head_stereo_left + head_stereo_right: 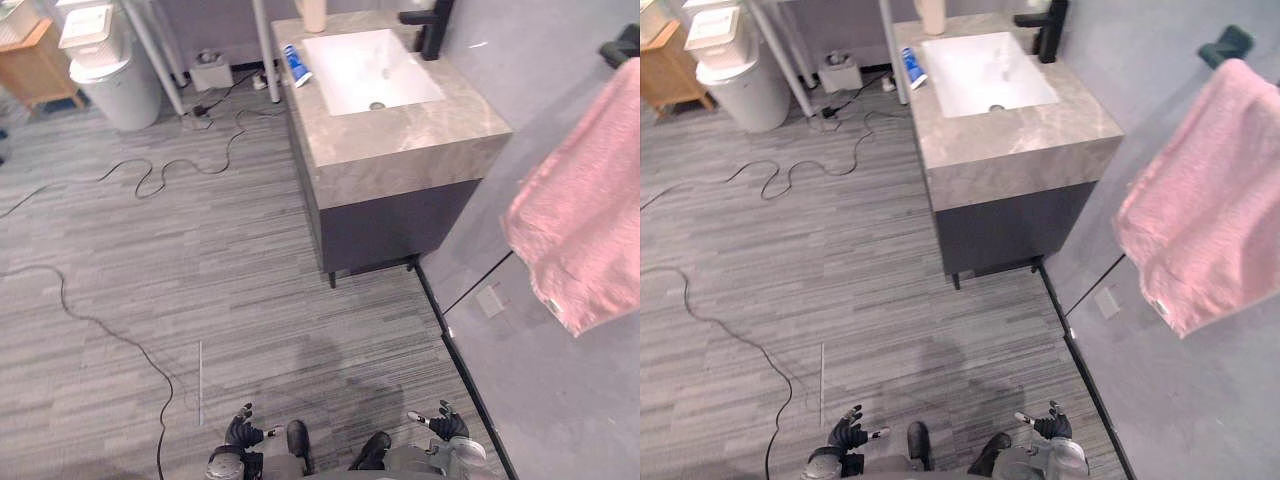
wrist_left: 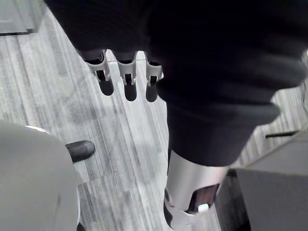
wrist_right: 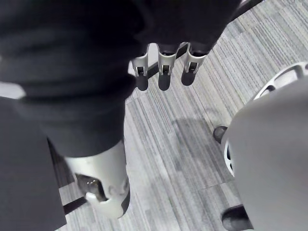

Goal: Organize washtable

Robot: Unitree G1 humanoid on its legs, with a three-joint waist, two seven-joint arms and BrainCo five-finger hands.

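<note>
1. While looking down, found the washtable (image 1: 410, 135) well ahead, a white basin (image 1: 360, 65) sunk in its top.
2. Saw a blue tube (image 1: 296, 63) lying on the washtable's left edge, just beside the basin.
3. Noted a black faucet (image 1: 432, 28) at its back right corner, a pink towel (image 1: 585, 210) hanging to its right.
4. Found left hand (image 1: 243, 431) and right hand (image 1: 447, 424) low, well apart from the washtable, fingers straight and spread, holding nothing.
</note>
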